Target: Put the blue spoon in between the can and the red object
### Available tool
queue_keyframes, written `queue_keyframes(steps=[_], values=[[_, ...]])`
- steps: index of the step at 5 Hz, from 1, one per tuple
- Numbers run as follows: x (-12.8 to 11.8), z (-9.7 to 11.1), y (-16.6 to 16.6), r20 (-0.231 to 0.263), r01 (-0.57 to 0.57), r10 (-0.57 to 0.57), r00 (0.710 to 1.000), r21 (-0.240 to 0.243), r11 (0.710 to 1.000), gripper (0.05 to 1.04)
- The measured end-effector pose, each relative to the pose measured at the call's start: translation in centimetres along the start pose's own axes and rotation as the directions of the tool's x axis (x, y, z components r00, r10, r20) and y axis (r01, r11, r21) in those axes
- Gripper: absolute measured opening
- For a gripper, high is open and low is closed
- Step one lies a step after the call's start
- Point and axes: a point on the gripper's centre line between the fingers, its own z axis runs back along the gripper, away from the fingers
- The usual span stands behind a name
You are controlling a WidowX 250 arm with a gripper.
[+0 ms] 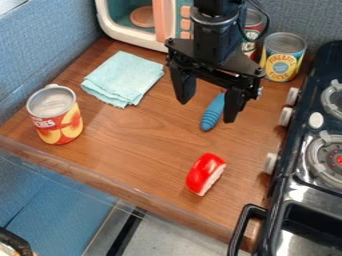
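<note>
My gripper [206, 111] hangs over the back middle of the wooden counter, its two fingers spread apart with nothing held. The blue spoon [213, 114] lies behind and between the fingertips in this view, nearer the right one; its ribbed blue handle points toward the front, and the arm hides its far end. At the left stands a can [57, 120] with an orange and red label, upright. The red object [206, 173], with a white underside, lies toward the front right of the counter.
A folded light-blue cloth [123, 78] lies at the back left. Behind are a toy microwave [120, 32], a yellow-labelled can [282, 57] and another can [252, 31]. The black stove [307, 165] with knobs borders the right; the counter's front edge [100, 181] runs diagonally.
</note>
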Motion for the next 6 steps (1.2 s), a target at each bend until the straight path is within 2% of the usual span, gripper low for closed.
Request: queue_keyframes(steps=[1, 2, 3, 5, 6], values=[[-0.3, -1.0, -0.1, -0.036, -0.004, 0.004, 0.999, -0.004, 1.0, 0.999], [1.0, -2.5, 1.1, -0.048, -0.069, 0.068, 0.997, -0.029, 0.997, 0.999], [3.5, -3.8, 2.8, -0.037, -0.142, 0.141, 0.989, -0.038, 0.989, 0.999], [6.8, -9.0, 3.7, -0.077, -0.25, 0.247, 0.966, -0.035, 0.968, 0.999], [7.7, -11.3, 3.6, -0.106, -0.269, 0.267, 0.958, -0.011, 0.963, 0.999]])
